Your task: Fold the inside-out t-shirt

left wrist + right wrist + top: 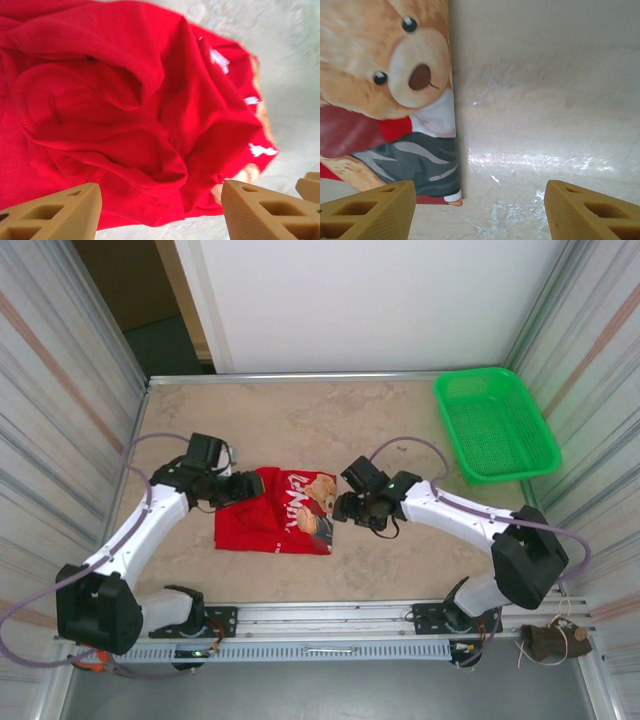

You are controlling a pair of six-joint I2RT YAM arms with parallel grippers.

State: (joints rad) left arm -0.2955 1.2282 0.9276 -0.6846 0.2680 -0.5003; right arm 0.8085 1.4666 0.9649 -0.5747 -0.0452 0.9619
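- The red t-shirt [272, 515] lies bunched in a rough rectangle on the surface [300, 420], directly between the two pincers.
- Its bear print [320, 502] faces up at the end nearest the right pincer [345, 508]. White lettering [297, 492] sits beside the bear, on the side toward the left pincer [232, 490].
- From the left wrist, the t-shirt [125, 125] is a heap of deep red folds just ahead of the left pincer [160, 192]. Small white marks [260, 149] lie toward its right finger.
- The left pincer is spread. The cloth's near edge lies below the tan fingers [55, 212], which do not clamp it.
- From the right wrist, the bear print [385, 75] lies ahead of the left finger [375, 210] of the right pincer [480, 190]. The shirt's straight edge runs away from that finger.
- The right pincer is spread, with bare marbled surface [545, 100] between and beyond its fingers, and it pinches nothing.
- A green basket [497, 425] sits well beyond the right pincer, in the far right corner.
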